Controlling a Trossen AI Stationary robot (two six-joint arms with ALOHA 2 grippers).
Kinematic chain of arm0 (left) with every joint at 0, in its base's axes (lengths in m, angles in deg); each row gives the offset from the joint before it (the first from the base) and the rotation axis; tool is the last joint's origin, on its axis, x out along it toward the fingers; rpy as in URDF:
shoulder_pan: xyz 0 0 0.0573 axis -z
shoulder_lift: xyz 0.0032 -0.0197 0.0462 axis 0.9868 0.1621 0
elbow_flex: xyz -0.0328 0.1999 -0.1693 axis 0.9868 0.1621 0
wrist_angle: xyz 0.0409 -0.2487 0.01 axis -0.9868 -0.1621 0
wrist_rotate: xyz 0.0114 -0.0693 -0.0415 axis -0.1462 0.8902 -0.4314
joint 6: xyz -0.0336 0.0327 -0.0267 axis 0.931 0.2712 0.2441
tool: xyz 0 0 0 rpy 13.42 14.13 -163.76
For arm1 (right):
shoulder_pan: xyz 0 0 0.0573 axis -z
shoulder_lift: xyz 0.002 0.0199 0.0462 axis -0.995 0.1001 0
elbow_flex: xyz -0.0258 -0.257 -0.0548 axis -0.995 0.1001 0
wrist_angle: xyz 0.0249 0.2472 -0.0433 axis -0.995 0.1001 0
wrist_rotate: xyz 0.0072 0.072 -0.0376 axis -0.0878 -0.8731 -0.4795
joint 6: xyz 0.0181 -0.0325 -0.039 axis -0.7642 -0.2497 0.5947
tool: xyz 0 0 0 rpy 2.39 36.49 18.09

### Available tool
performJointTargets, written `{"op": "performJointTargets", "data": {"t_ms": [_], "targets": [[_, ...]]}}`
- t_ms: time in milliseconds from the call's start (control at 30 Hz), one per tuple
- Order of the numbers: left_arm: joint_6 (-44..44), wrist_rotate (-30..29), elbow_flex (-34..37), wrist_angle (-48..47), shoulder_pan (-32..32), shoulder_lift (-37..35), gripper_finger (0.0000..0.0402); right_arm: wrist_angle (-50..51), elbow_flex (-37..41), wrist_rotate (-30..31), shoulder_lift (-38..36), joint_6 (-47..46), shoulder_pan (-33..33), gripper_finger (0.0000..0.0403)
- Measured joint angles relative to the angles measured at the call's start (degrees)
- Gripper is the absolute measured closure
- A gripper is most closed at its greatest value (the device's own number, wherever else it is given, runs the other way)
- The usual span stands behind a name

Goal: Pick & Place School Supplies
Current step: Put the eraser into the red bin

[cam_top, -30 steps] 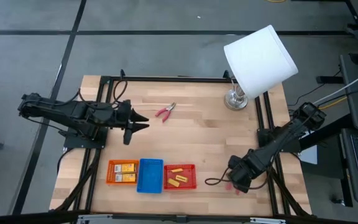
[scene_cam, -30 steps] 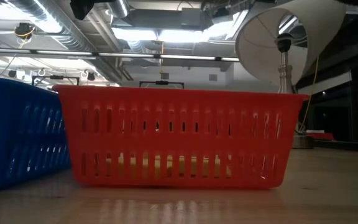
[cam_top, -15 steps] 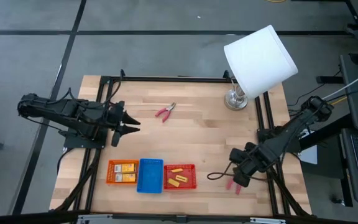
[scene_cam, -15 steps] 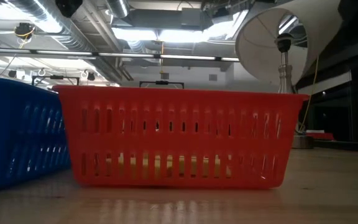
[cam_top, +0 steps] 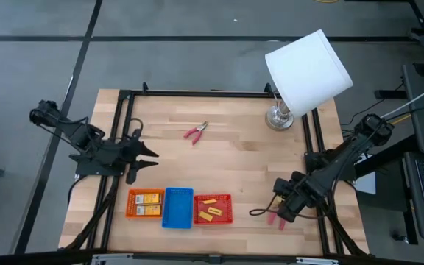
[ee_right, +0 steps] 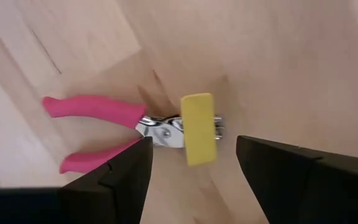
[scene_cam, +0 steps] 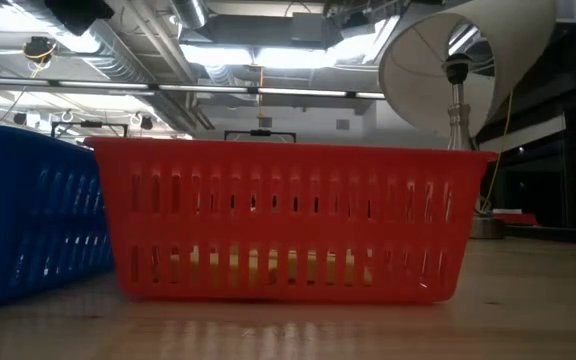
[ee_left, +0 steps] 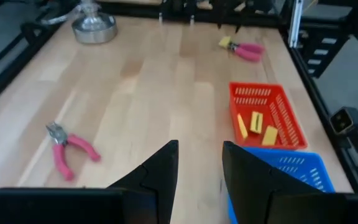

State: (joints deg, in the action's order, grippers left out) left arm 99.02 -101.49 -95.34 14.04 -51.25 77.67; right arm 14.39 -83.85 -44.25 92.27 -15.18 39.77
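Your right gripper [ee_right: 191, 180] is partly open, holding nothing, just above the pink-handled tool [ee_right: 114, 127] right of the red tray [cam_top: 213, 209]. Go down slowly and squeeze its middle.

the high view is evenly and softly lit, the pale wooden table [cam_top: 227, 158] bright against dark grey floor, with short faint shadows under the arms and a small shadow beside the white drum-shaded lamp [cam_top: 307, 70]. the low view is dimmer and backlit: glaring ceiling strip lights [scene_cam: 258, 55] burn out overhead, the red mesh plastic tray [scene_cam: 288, 220] glows saturated, and the table surface in front shows streaky reflections and soft focus. the left wrist view is slightly blurred throughout, the dark fingers [ee_left: 151, 180] nearly featureless. the right wrist view is warm, close and soft, its dark fingers [ee_right: 291, 177] out of focus.
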Motion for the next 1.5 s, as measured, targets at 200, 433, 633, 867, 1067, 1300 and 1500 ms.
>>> {"op": "performJointTargets", "data": {"t_ms": [200, 433, 633, 867, 1067, 1300, 1500], "targets": [[3.8, -2.9, 1.6, 0.2, 4.2, -0.3, 0.0281, -0.7, 2.9, -1.9, 0.0, -0.6, 0.2, 0.0166], [5.6, -6.5, 1.6, 1.5, 7.2, -0.3, 0.0281, -4.0, 4.8, -2.6, 0.0, -0.6, 0.2, 0.0166], [6.7, -8.2, 1.6, 1.7, 8.6, -0.3, 0.0281, -6.8, 6.1, -2.6, 0.0, -0.7, 0.1, 0.0166], [7.4, -9.0, 1.6, 2.1, 9.7, -0.3, 0.0281, -7.5, 7.6, -2.5, 0.0, -2.1, 0.1, 0.0166], [7.4, -9.5, 1.6, 2.5, 10.0, -0.3, 0.0281, -8.1, 7.6, -2.5, 0.2, -2.1, 0.1, 0.0166], [7.3, -9.8, 1.6, 2.7, 10.0, -0.3, 0.0281, -12.0, 7.4, -3.5, 3.8, -0.4, 0.2, 0.0186], [7.3, -9.7, 1.6, 2.7, 10.0, -0.3, 0.0281, -12.4, 7.3, -3.8, 4.4, -0.2, 0.2, 0.0211]]}}
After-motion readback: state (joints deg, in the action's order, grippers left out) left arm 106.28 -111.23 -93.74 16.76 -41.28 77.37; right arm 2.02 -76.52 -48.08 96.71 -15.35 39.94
